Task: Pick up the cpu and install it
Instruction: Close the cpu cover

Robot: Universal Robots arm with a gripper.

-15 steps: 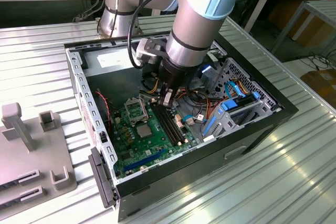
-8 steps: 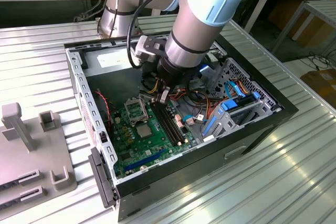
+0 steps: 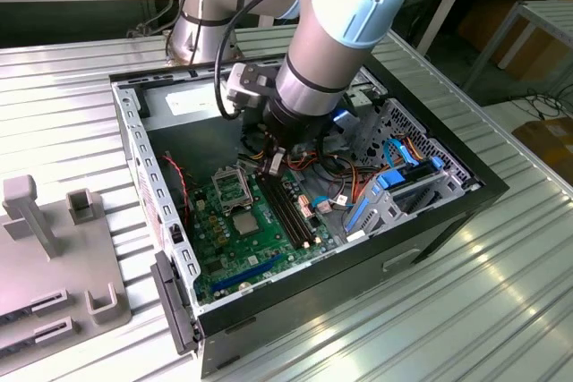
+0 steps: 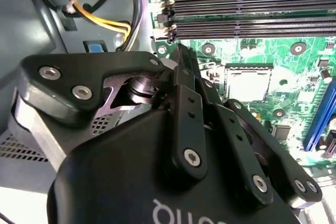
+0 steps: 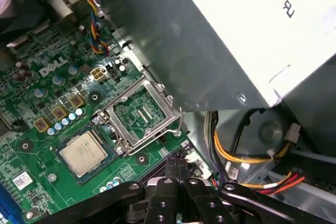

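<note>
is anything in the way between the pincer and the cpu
Nothing visible. The cpu lies bare-topped on the green board, the hinged metal frame swung open beside it, not over it. The pincer hangs nearby with open air between.

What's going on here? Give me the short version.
A robot arm is reaching into an open computer case. Its hand is shut with nothing in it and hangs over the green board, near the memory slots. The cpu lies flat in its socket beside the opened metal frame, and the hand is not touching it.
</note>
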